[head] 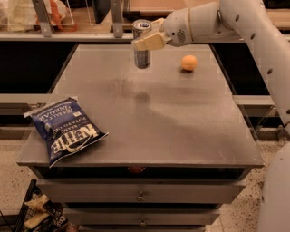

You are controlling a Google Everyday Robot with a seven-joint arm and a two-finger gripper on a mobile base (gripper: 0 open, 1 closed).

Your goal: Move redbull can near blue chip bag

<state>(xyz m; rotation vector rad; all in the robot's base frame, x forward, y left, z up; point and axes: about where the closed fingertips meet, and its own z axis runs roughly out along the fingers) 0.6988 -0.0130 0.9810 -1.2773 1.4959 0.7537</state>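
Observation:
The redbull can [142, 58] is upright and lifted above the far middle of the grey table [172, 122], its shadow falling on the tabletop below. My gripper [146, 39] is shut on the can's upper part, with a tan finger [149, 42] across its front. The blue chip bag [64, 130] lies flat at the table's front left corner, far from the can.
A small orange fruit [189, 63] sits on the far right of the table, just right of the can. My white arm [235, 27] reaches in from the upper right. A shelf with clutter [50, 13] runs behind the table. Drawers [140, 195] sit below the table's front edge.

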